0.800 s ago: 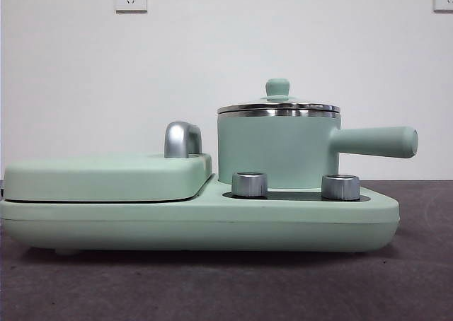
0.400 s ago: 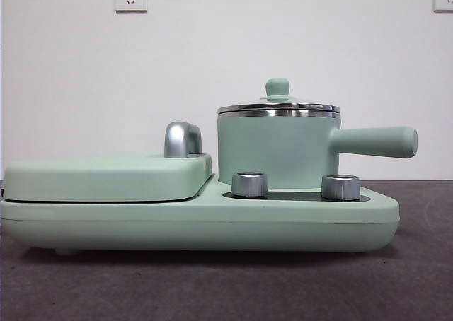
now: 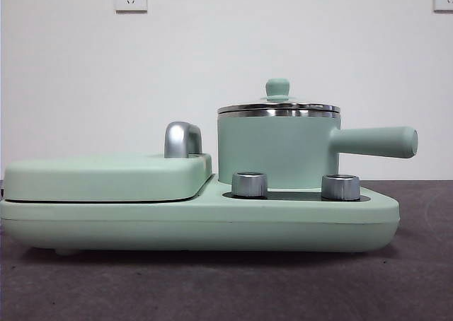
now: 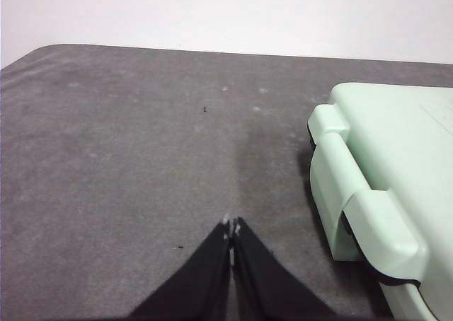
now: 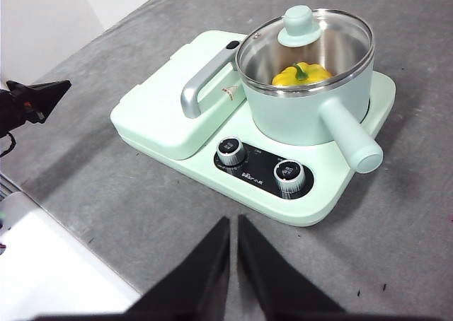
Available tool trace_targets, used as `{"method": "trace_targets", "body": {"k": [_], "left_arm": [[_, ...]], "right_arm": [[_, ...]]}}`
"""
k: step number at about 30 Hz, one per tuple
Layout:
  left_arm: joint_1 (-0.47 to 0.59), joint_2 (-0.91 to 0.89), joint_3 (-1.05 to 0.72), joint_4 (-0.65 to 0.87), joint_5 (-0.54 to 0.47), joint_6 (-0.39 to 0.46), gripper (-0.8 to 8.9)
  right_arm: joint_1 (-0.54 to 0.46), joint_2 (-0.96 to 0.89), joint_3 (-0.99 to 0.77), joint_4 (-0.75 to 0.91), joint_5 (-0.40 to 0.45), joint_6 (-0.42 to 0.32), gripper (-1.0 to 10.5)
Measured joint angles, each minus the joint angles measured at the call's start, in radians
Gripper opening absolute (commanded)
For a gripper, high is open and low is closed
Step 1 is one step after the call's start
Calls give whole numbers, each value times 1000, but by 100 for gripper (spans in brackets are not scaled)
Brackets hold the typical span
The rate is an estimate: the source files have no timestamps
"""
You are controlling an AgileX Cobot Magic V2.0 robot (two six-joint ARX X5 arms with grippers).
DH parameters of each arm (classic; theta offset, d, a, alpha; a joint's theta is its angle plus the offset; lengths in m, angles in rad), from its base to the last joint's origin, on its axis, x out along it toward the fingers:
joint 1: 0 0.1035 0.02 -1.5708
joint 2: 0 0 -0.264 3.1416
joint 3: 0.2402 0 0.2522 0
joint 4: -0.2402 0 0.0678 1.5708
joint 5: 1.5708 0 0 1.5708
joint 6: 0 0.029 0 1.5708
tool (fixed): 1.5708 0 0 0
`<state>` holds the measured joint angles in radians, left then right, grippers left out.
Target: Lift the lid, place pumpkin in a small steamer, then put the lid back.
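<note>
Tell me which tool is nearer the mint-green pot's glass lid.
Probably the right tool: it faces the glass lid over the dials. The left tool is out beyond the griddle side.

I see a mint-green small steamer [image 5: 304, 112] with a steel rim, a yellow-orange pumpkin [image 5: 301, 74] with a green stem inside, and a dark grey table [image 5: 141, 201].

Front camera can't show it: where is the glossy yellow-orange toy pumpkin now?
In the right wrist view, the pumpkin sits inside the mint-green small steamer, under its closed glass lid.
</note>
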<state>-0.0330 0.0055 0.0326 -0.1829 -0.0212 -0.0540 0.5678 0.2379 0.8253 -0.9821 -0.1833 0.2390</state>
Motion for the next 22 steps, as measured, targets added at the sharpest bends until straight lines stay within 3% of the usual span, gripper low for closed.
{"method": "trace_targets", "body": {"k": [22], "left_arm": [[0, 0, 0, 0, 0, -2, 7]], "right_arm": [[-12, -6, -1, 0, -1, 0, 14]]}}
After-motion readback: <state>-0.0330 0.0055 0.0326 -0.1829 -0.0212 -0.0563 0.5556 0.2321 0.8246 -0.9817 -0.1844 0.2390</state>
